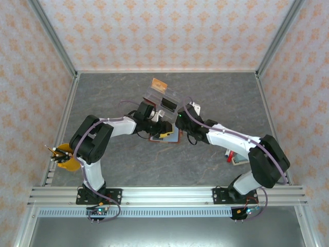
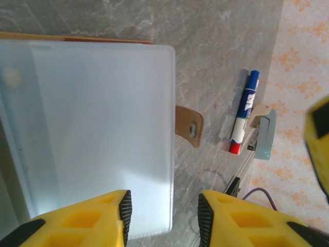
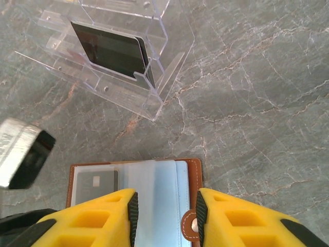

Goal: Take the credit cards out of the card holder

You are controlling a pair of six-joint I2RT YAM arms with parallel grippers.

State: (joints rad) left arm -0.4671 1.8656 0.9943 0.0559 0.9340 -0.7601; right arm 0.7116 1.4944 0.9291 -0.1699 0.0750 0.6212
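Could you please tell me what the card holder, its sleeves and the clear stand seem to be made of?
Card holder: probably leather or imitation, matte brown, pale stitching along the edge.
Sleeves: frosted flexible-looking plastic; a card shows dimly through.
Clear stand: rigid glossy plastic, likely acrylic, tabletop visible through it.

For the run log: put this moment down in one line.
left gripper: open over card holder | right gripper: open over it | black card: in clear stand
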